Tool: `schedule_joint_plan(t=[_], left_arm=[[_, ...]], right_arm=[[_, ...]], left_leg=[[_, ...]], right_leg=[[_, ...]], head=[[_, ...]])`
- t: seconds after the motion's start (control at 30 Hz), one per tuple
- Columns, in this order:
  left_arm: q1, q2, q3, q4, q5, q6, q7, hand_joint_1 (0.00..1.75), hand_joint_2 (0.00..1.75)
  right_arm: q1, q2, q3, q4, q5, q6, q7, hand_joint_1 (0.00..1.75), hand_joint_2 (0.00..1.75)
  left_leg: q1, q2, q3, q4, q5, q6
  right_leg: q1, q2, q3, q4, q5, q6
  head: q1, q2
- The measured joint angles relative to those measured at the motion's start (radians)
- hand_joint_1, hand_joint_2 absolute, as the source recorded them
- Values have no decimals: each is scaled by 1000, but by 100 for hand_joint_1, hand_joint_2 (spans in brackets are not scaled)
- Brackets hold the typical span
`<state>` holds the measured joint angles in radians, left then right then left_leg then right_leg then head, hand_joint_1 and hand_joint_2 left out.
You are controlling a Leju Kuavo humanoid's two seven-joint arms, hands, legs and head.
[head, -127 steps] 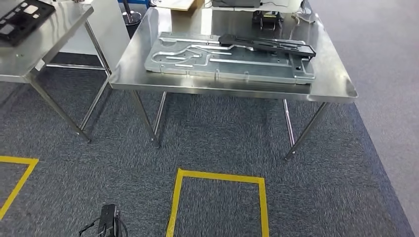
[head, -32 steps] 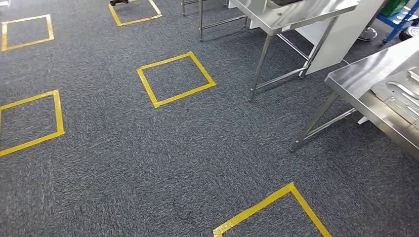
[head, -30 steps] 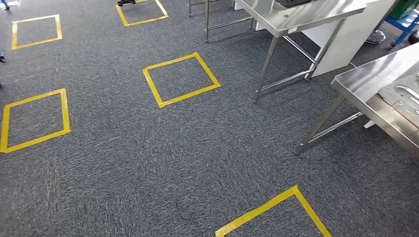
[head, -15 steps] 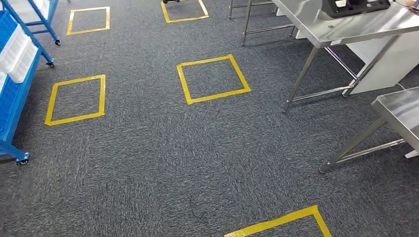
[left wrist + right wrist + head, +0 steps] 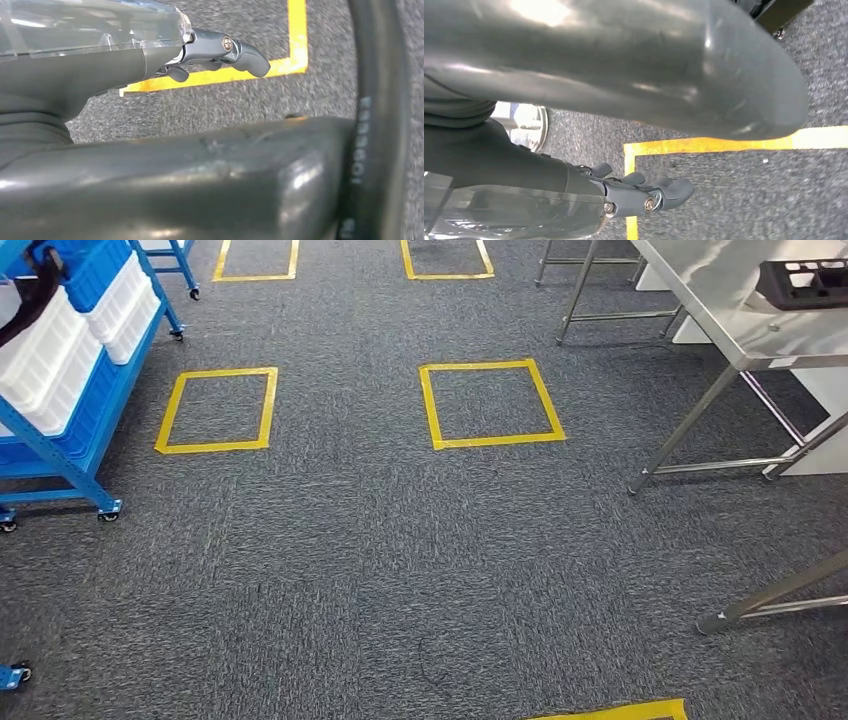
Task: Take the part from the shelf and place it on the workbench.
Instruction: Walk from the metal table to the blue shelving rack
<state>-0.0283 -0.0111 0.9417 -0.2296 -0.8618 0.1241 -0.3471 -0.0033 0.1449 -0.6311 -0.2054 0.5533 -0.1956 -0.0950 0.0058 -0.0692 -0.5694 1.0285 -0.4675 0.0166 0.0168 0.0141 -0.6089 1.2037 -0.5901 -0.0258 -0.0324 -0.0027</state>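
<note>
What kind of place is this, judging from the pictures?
Probably a factory or workshop floor. A blue wheeled shelf holds white bins, steel workbenches stand on grey carpet, and yellow tape squares mark standing spots.

carpet point(image 5: 400, 540): mottled dark grey with a fine blue-grey fleck
floor squares point(image 5: 490, 405): bright yellow tape outlines, the same carpet inside them
shelf point(image 5: 75, 435): vivid blue frame, with blue caster mounts
bins point(image 5: 45, 360): white, stacked on the blue shelf, with a blue bin above them
strap point(image 5: 35, 295): black, lying across the white bins
workbench point(image 5: 720, 310): bare silver steel top and legs, dully reflective
tray point(image 5: 805, 282): black, with lighter cut-outs along its top
panel point(image 5: 830, 455): white, behind the bench legs
left hand point(image 5: 220, 50): dark grey fingers, clear cover over the wrist
right hand point(image 5: 644, 195): dark grey fingers, clear cover likewise
</note>
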Motion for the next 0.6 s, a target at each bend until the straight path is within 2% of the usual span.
schedule_joint_plan(t=[0.07,0.1,0.13,0.2,0.23,0.27,0.33,0.37,0.4,0.43,0.47,0.53,0.57,0.6], left_arm=[[-2,-7,1,1,-5,-1,-3,0,0],[-5,-10,2,1,-7,-1,-4,0,0],[-6,-13,2,1,-9,-1,-4,0,0],[-5,-14,3,2,-12,-2,-4,0,0],[-2,-15,3,2,-14,-2,-3,0,0],[-1,-15,3,2,-16,-2,-4,0,0],[-3,-13,3,2,-18,-2,-7,0,0],[-5,-12,4,2,-18,-2,-9,0,0],[-6,-12,4,2,-18,-2,-11,0,0],[-5,-11,4,2,-18,-2,-12,0,0],[-3,-11,4,2,-18,-2,-13,0,0],[-2,-11,3,2,-19,-2,-15,0,0],[-2,-12,3,2,-19,-3,-16,0,0],[-4,-12,3,2,-19,-3,-17,0,0]], right_arm=[[0,-4,-2,0,2,0,-1,0,0],[0,-6,-3,0,2,-1,-2,0,0],[-1,-8,-4,0,2,-1,-3,0,0],[-5,-9,-6,0,2,-1,-7,0,0],[-6,-8,-7,0,2,0,-8,0,0],[-5,-7,-7,0,2,0,-9,0,0],[-1,-6,-8,0,4,0,-7,0,0],[1,-6,-8,0,5,0,-4,0,0],[2,-6,-8,0,6,0,-1,0,0],[2,-5,-8,0,6,1,1,0,0],[2,-3,-8,0,6,1,2,0,0],[1,-1,-8,0,7,2,2,0,0],[1,-1,-8,0,7,2,3,0,0],[1,-2,-8,0,8,3,4,0,0]], left_leg=[[0,-24,1,-1,1,0],[2,-35,-1,-2,3,-1],[4,-46,-3,-4,5,-4],[4,-63,-3,-13,12,-12],[1,-51,-4,-12,8,-15],[-2,-27,-12,5,-6,-18],[-3,32,-56,101,-66,-27],[0,47,-86,163,-98,-33],[4,54,-110,213,-116,-41],[9,59,-118,233,-116,-48],[14,65,-106,214,-98,-56],[22,96,-40,96,-40,-70],[24,115,-13,43,-18,-72],[24,127,2,15,-8,-65]], right_leg=[[21,52,57,-132,69,-34],[27,69,73,-173,85,-46],[29,76,78,-190,87,-54],[25,51,86,-211,96,-61],[21,38,97,-231,104,-61],[17,23,107,-251,113,-61],[12,-9,119,-271,120,-54],[11,-25,119,-269,118,-51],[9,-40,117,-265,113,-46],[7,-55,116,-259,108,-41],[3,-68,115,-251,101,-36],[-6,-93,113,-228,83,-20],[-7,-104,112,-214,72,-11],[-6,-113,112,-203,63,-4]], head=[[0,0],[0,0],[0,0],[0,0],[0,0],[0,0],[0,0],[0,0],[0,0],[0,0],[0,0],[0,0],[0,0],[0,0]])
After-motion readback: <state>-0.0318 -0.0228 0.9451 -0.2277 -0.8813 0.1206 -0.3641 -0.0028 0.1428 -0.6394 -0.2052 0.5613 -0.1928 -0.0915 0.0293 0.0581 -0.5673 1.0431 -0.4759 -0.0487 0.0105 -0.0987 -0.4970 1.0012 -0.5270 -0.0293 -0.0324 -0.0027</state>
